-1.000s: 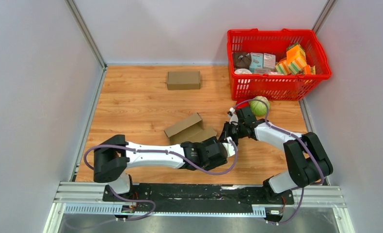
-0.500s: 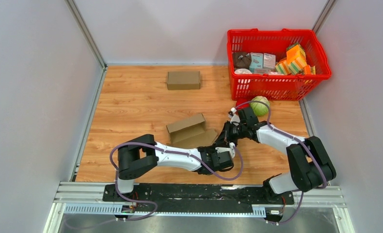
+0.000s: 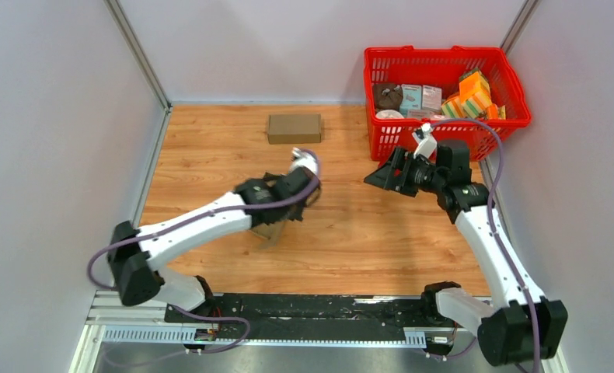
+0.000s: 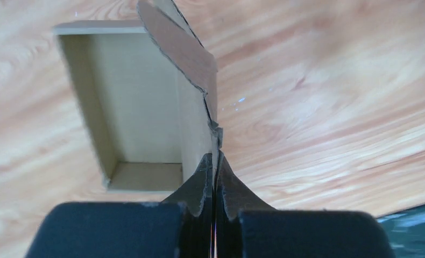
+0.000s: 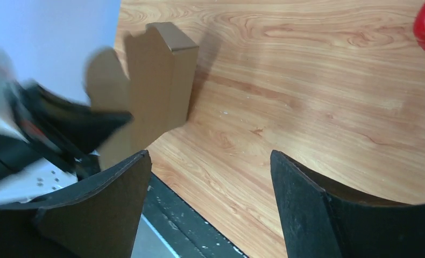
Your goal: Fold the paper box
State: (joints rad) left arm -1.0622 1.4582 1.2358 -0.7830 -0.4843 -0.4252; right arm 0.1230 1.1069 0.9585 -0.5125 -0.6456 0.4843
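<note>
Left pincer (image 4: 215, 177) was clamped flat shut on a side flap of the paper box (image 4: 140, 107), lifted off the wooden table (image 3: 350, 233), left of centre. Right pincer (image 5: 207, 183) gaped wide, empty, well apart. Light, thin card, I'd judge: creases easily, so take a folded wall edge, not a floppy flap.

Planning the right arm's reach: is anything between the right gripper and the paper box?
Nothing loose. Only bare wooden tabletop lies between the open right gripper and the paper box. The left gripper, shut on a box flap, crowds one side of it.
</note>
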